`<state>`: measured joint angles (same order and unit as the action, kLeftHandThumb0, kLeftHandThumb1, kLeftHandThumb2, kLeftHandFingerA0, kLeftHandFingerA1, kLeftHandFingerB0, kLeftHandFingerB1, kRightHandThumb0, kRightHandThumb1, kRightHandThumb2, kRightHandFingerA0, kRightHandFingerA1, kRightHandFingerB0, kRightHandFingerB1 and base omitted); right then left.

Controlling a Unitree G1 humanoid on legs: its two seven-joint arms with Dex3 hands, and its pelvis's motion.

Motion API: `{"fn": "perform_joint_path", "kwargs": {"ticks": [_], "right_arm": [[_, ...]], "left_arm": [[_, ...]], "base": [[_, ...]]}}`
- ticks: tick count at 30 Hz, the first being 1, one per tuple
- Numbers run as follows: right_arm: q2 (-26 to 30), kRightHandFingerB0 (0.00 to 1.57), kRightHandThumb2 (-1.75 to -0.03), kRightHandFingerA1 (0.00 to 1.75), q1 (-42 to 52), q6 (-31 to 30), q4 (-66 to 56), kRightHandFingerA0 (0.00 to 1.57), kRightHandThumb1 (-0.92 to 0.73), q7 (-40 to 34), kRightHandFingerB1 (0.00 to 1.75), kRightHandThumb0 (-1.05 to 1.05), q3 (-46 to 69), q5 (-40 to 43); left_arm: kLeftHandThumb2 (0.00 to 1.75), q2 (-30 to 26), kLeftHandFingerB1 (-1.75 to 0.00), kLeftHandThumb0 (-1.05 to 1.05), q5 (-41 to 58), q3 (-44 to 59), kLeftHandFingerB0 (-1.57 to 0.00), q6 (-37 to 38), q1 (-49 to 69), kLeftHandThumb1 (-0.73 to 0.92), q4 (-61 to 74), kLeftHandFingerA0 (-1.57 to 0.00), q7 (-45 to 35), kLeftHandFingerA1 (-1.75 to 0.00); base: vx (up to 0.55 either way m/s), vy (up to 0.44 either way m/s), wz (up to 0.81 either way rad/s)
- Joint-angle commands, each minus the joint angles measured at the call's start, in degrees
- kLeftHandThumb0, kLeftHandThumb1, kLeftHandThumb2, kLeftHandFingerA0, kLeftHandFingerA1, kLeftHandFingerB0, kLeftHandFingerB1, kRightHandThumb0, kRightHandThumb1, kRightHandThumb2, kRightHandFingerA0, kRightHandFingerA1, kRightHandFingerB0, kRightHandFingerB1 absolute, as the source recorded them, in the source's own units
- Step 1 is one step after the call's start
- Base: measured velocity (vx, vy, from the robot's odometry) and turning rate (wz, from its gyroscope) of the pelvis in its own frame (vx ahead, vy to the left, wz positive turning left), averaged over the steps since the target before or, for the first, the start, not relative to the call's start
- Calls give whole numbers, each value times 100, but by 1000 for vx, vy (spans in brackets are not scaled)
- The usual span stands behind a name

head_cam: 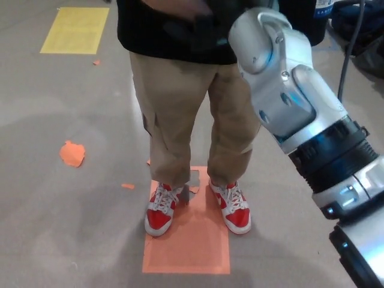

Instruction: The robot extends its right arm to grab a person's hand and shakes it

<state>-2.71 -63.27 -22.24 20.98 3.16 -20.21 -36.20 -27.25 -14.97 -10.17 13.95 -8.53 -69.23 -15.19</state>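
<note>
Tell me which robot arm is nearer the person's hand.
Right. The right arm reaches up to the person's hand at the picture's top edge; the left arm is out of view.

The right hand sits at the top edge against the person's hand. Below its fingers stand the sneakers on a floor patch.
</note>
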Motion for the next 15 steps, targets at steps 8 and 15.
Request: {"fn": "perform_joint_path", "kwargs": {"ticks": [8, 15], "right_arm": [[219, 67, -60, 72, 866, -17, 215, 106, -71, -678, 55, -14, 255, -41], [2, 76, -55, 64, 555, 598, 3601, 96, -53, -593, 57, -18, 188, 284]], "left_arm": [[93, -153, -45, -49, 53, 105, -21, 210, 243, 63, -10, -33, -122, -51], [92, -118, -45, -50, 20, 96, -23, 174, 124, 62, -45, -34, -72, -50]], "base": [[0, 0, 0], [0, 0, 0]]}}
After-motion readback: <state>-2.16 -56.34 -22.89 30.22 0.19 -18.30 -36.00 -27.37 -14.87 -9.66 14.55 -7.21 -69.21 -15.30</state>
